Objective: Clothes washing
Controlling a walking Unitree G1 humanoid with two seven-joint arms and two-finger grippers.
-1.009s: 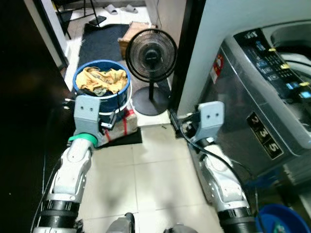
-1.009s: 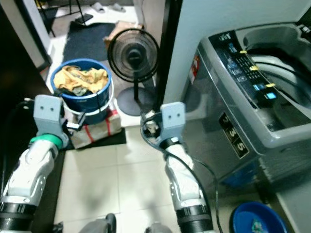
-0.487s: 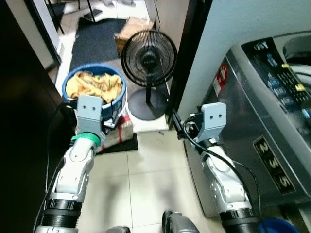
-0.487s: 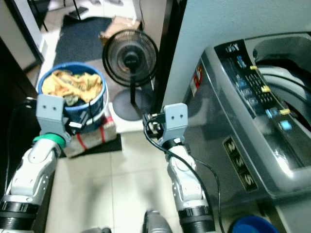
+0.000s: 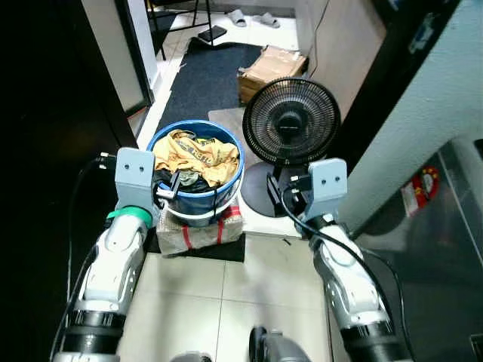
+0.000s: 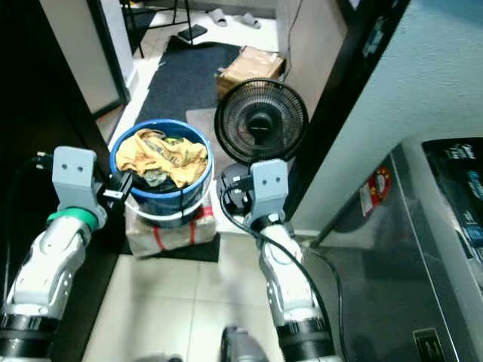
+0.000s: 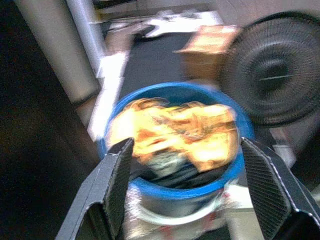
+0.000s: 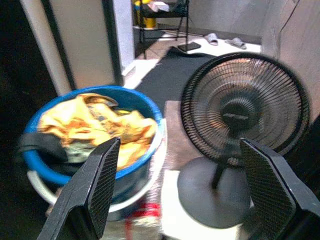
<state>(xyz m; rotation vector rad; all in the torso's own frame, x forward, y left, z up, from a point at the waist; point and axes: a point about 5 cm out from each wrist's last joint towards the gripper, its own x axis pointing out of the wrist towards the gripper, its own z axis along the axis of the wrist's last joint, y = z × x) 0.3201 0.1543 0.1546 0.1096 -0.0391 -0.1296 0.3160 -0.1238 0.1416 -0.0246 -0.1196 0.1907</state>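
Clothes point(image 5: 195, 151) heaped in blue bucket point(image 5: 226, 181); lower layers hidden, left-wrist view blurred.

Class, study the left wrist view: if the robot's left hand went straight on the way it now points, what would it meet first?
Most likely the yellow clothes heaped in the blue bucket, which sit centred between the open left hand's fingers. It could touch the bucket's near rim first; depth is unclear.

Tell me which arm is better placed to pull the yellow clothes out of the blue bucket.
Left, probably. The left gripper sits open at the rim of the blue bucket, facing the yellow clothes. The right gripper is open too, but farther off, by the black fan.
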